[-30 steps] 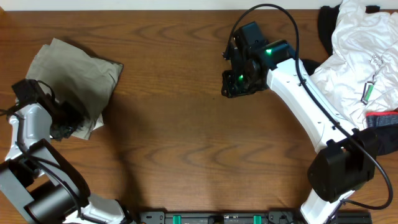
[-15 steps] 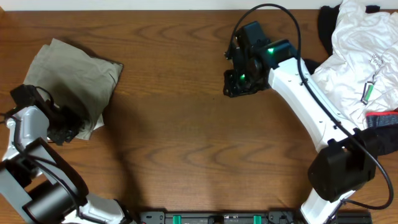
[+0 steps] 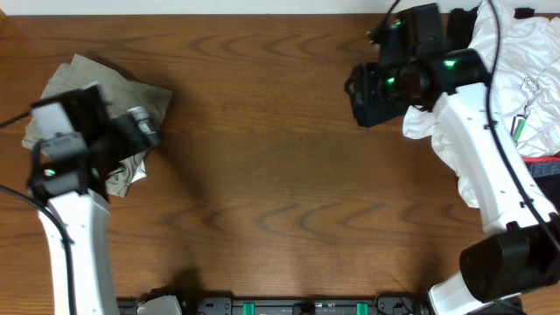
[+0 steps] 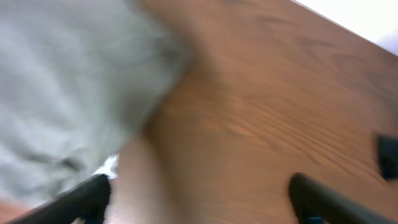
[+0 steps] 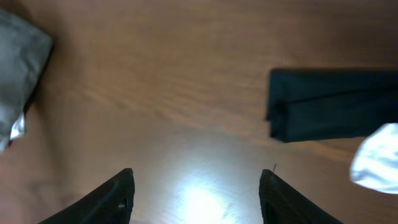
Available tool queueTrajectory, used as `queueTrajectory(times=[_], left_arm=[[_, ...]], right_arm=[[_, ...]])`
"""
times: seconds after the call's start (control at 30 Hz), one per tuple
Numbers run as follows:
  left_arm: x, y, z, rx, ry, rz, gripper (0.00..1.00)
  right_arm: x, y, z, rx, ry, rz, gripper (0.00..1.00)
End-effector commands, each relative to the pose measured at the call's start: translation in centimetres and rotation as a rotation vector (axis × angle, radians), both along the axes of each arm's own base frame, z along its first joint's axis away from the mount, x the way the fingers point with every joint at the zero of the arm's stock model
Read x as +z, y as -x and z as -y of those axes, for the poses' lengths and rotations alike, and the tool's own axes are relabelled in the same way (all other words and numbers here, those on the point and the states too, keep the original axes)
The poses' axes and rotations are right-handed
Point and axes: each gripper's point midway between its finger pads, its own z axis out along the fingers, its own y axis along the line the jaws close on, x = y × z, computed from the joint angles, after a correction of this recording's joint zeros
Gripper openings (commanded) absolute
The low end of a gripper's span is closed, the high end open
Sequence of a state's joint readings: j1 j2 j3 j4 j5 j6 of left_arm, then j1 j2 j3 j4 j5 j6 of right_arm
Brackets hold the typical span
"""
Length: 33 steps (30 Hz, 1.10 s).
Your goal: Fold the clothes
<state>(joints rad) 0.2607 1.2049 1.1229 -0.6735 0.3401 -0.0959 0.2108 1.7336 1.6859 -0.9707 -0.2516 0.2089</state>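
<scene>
the left gripper (image 4: pixel 200 183) has its two dark fingers (image 4: pixel 81 198) spread wide, with only wood between them, so it holds nothing; in its own blurred wrist view the khaki-grey trousers (image 4: pixel 62 93) fill the upper left, beyond the left finger, and whether they touch it i cannot tell; seen from above, the trousers (image 3: pixel 92 92) are a squarish folded bundle, softly creased, near the left end of the table (image 3: pixel 262 175); a small white scrap (image 3: pixel 133 179) pokes out at the bundle's near right corner, and the left gripper hangs over its near right part.

the right gripper (image 5: pixel 198 174) also has its fingers parted with only table between them, gripping nothing; from above it hovers at the far right, just beside the heap of unfolded clothes; the heap is a crumpled white shirt (image 3: pixel 516 61), a black piece (image 3: pixel 459 35) at the far edge and a dark piece with a red band (image 3: pixel 542 164) at the right edge.

the overhead view shows bundle and heap together, well apart at opposite ends; only the wrist views show the gaps between the fingers; the right wrist view adds a flat black shape (image 5: pixel 329 106) with a white cloth edge (image 5: pixel 379 158) on its right and grey cloth (image 5: pixel 18 68) at its left edge; whether the black shape is cloth i cannot tell.
</scene>
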Motion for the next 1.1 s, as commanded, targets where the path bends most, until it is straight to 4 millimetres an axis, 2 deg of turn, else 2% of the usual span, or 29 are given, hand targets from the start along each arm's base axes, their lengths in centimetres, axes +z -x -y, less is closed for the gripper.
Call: queueTrajectory(times=[0.0, 0.13, 0.3, 0.47, 0.63, 0.73, 0.77, 0.8, 0.83, 0.93, 1.07], left_arm=[[1.9, -0.1, 2.8, -0.106, -0.031, 0.062, 0.98], [1.2, 1.0, 4.5, -0.152, -0.014, 0.011, 0.98], [1.2, 2.0, 4.6, -0.154, 0.001, -0.005, 0.98], [4.4, 3.9, 5.1, -0.164, -0.015, 0.102, 0.98], [8.0, 8.4, 5.8, -0.196, -0.09, 0.265, 0.98], [8.7, 11.3, 6.1, -0.199, -0.122, 0.342, 0.98], [8.7, 11.9, 6.2, -0.198, -0.127, 0.361, 0.98], [8.9, 12.5, 6.3, -0.198, -0.132, 0.381, 0.98], [9.1, 13.0, 6.4, -0.197, -0.137, 0.401, 0.98], [9.9, 13.9, 6.5, -0.196, -0.148, 0.445, 0.98], [10.1, 14.2, 6.6, -0.195, -0.151, 0.459, 0.98]], right_arm=[[0.8, -0.8, 3.6, -0.093, 0.062, 0.039, 0.64], [1.6, -1.1, 6.9, -0.15, 0.087, 0.06, 0.64], [4.0, 0.3, 9.0, -0.181, 0.097, 0.102, 0.63], [6.7, 4.4, 10.1, -0.21, 0.144, 0.119, 0.55], [8.7, 8.8, 10.4, -0.223, 0.143, 0.239, 0.55], [8.8, 12.1, 10.3, -0.245, 0.112, 0.327, 0.54], [8.5, 13.2, 10.3, -0.257, 0.096, 0.354, 0.6], [8.3, 14.2, 10.4, -0.27, 0.082, 0.374, 0.91], [7.9, 15.3, 10.5, -0.28, 0.077, 0.394, 0.99], [6.7, 18.1, 10.9, -0.322, 0.047, 0.43, 0.99], [5.3, 20.8, 11.1, -0.334, 0.036, 0.437, 0.99]])
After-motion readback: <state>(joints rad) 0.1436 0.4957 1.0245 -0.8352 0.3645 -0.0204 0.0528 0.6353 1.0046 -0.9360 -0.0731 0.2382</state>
